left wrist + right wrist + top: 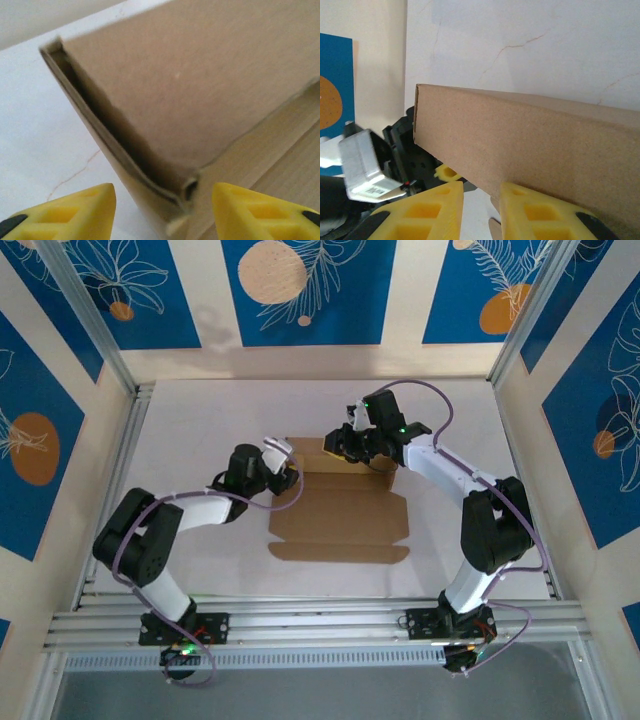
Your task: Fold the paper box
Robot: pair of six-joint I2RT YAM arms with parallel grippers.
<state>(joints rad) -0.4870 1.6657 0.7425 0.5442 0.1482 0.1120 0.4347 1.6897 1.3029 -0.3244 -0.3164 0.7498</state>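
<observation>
Brown paper box (335,520) lying about in the middle of the white worktop (200,410), between the two arms. Partly folded, by the look of it.

Far end standing up as a low wall. At the left far corner, a side wall folded double, seen up close on the paper box (200,90) from the left wrist, with bare worktop (40,125) beside it. Near part flat: one wide panel, a long thin flap along the near edge, and little tabs at the ends.

Done so far, as a guess: the far wall and the corner next to it. Left to do: lifting the flat near part, standing up the other sides, tucking in the flaps. Likely less than halfway.

Right at that left far corner, the left pincer (290,478). Yellow fingers (85,212) apart, one on each side of the doubled corner, with a gap on both sides. Not squeezing anything.

At the far wall, the right pincer (340,447). Yellow fingers (430,215) close together with only a thin gap, low beside the outer face of the paper box (530,135). Small brown bit down between them, too blurry to name. Hard to tell whether pinching the cardboard or only sitting next to it.
</observation>
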